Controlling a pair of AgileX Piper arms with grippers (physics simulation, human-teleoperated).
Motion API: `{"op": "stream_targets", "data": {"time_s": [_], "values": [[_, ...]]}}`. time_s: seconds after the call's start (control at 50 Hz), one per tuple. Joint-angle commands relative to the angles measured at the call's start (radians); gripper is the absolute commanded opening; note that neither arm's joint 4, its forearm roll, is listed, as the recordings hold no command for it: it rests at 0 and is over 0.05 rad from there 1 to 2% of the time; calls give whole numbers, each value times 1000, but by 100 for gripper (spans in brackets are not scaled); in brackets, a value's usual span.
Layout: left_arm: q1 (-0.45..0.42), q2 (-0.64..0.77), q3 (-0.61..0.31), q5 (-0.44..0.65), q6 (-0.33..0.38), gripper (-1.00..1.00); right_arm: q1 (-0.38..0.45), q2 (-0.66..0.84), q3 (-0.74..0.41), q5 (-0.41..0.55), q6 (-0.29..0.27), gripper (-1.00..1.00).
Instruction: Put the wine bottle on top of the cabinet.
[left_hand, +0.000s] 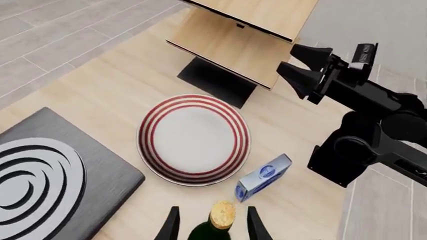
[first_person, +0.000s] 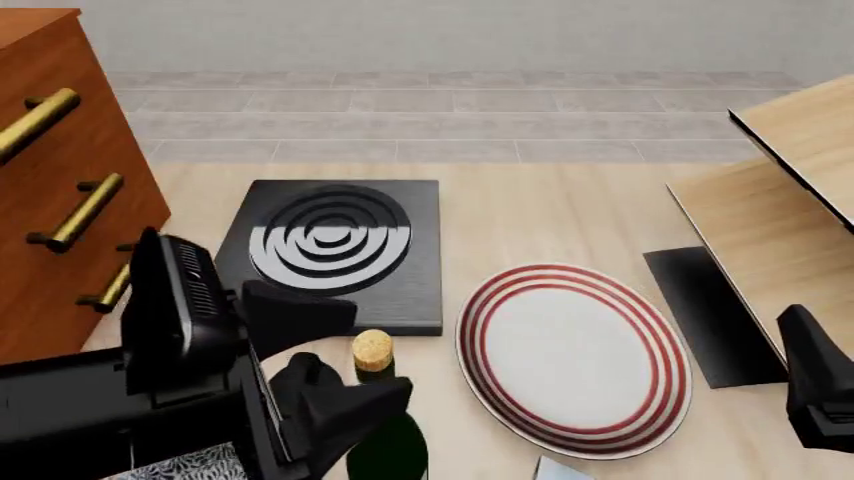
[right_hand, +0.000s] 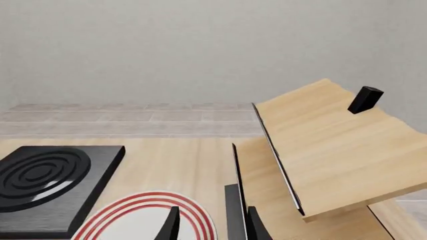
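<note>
Left pincer (left_hand: 210, 227), open around 1 wine bottle (left_hand: 220, 220)

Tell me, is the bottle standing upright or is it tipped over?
Upright. In the front view the bottle rises with its cork on top, and the left gripper has a finger on each side of the neck.
</note>
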Motion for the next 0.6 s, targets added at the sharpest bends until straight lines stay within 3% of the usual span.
{"op": "stream_targets", "data": {"time_s": [0.02, 0.36, 0.38, 0.6], "values": [[-17, 73, -29, -6, 24, 100, 0, 1, 0, -1, 0, 100], [-39, 131, -32, -23, 22, 100, 0, 1, 0, -1, 0, 100], [-39, 130, -36, -20, 23, -100, 0, 2, 0, -2, 0, 100], [-12, 82, -96, 41, 36, -100, 0, 2, 0, -1, 0, 100]]}}
